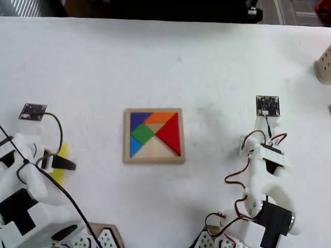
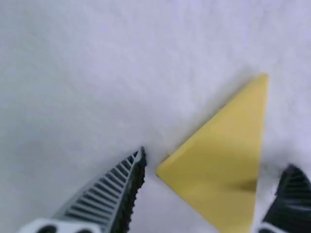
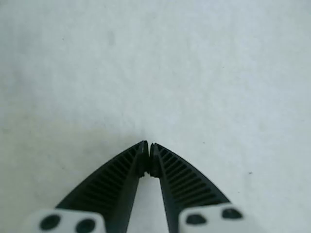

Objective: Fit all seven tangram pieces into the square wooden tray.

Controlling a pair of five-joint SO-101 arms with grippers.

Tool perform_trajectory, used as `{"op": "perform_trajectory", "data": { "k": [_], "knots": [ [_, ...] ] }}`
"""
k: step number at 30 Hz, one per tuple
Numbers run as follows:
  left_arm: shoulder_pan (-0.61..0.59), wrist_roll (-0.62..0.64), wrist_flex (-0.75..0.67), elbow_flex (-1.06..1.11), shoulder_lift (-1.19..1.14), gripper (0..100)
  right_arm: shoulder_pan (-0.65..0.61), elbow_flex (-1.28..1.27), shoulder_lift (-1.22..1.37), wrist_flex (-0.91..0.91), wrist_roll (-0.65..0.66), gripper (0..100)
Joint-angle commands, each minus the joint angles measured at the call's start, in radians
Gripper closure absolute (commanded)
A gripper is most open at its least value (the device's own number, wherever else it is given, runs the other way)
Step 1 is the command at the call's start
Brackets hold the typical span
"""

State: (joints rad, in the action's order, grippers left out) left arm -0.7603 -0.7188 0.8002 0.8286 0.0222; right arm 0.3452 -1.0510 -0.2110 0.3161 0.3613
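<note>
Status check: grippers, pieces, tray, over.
Left gripper open, straddling yellow triangle on table. Right gripper shut, empty. Tray part filled. Nothing between triangle and tray.

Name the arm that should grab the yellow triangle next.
Left. Its open left gripper straddles the yellow triangle lying on the table, one finger on each side. The right gripper is shut over bare table, beyond the wooden tray from that piece.

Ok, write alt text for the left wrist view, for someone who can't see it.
A yellow triangle lies flat on the white table, between the two ribbed fingers of the left arm's open claw. One fingertip sits just beside a corner of the triangle.
</note>
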Motion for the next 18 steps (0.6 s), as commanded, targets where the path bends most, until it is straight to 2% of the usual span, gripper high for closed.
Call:
{"op": "perform_trajectory", "data": {
  "k": [1,11,18],
  "knots": [
    [0.022,-0.005,-0.074,0.014,-0.077,61,0.007,0.003,-0.008,-0.012,0.005,98.1],
    [0.018,0.025,-0.071,0.014,-0.094,63,0.007,0.003,-0.008,-0.012,0.005,98.1],
    [0.005,0.052,-0.057,0.011,-0.093,81,0.007,0.003,-0.008,-0.012,0.005,98.1]
  ]
}}
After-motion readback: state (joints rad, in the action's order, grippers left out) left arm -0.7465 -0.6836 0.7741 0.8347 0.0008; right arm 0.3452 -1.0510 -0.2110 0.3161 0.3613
